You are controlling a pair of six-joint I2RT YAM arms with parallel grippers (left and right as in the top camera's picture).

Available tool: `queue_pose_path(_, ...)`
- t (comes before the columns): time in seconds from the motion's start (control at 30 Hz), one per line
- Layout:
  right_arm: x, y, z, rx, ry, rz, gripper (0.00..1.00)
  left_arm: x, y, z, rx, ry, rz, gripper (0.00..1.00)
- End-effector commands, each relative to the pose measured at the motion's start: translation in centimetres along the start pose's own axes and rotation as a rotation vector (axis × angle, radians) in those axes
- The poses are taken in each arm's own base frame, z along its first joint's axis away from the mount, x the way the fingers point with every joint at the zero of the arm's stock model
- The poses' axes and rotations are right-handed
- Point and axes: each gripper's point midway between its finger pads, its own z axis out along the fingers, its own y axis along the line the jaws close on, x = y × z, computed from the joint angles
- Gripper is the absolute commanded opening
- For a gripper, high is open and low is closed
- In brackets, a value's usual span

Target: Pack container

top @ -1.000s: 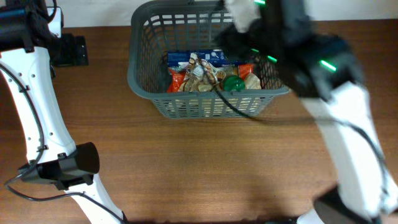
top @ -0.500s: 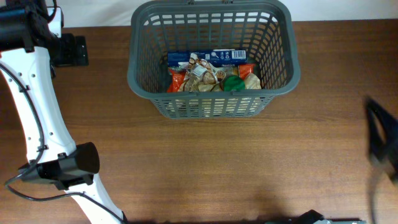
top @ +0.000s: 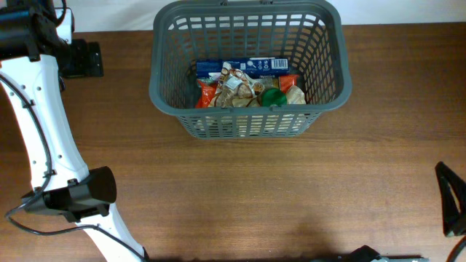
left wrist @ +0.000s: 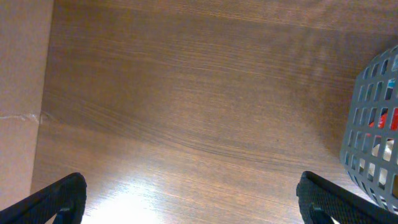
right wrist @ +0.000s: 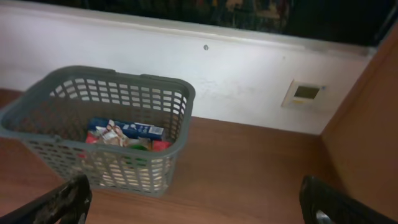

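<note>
Right gripper (right wrist: 199,208): fingers spread wide, nothing between them. It is held high near the table's right edge, well apart from the basket and looking across at it. Only a dark piece of the arm shows overhead.

Left gripper (left wrist: 196,205): also spread and empty, over bare wooden table (top: 277,189), with a corner of the basket at the right edge of its view.

Container (top: 247,125): the grey lattice basket stands upright at the far centre of the table, close to the white wall. Inside, heaped toward the near wall, are a blue carton (top: 244,67), a crinkled snack packet (top: 237,84), orange packets (top: 207,93) and a green round lid (top: 274,97).

No loose grocery shows on the table in any view — judged: packing is at or near its end and only the left arm is parked.

Notes for doing the step well:
- Scan the table edges before calling it done, since the views do not cover every corner.
- If another item turns up, bring it in through the open top, well above the thick rim.
- Release low over the barer far part — not onto the soft packets.
- Keep elbows off the basket walls, which look light enough to slide.
</note>
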Motion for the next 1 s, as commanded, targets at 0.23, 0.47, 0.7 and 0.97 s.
queue_pose_path(0.23, -0.3, 1.5, 0.5, -0.081, -0.01, -0.129, 0.99, 0.1, 0.4, -0.6, -0.01, -0.012, -0.022, 0.99)
queue_pose_path(0.47, -3.0, 2.5, 3.4, -0.056, -0.153, -0.056, 0.99, 0.1, 0.4, -0.6, -0.01, -0.012, -0.022, 0.99)
queue_pose_path(0.7, 3.6, 2.5, 11.0, 0.034, -0.126, -0.024, 0.99, 0.1, 0.4, -0.6, -0.01, -0.012, -0.022, 0.99)
queue_pose_path(0.97, 15.7, 3.0, 18.8, 0.035, -0.184, 0.001, 0.99, 0.1, 0.4, -0.6, -0.01, -0.012, -0.022, 0.99)
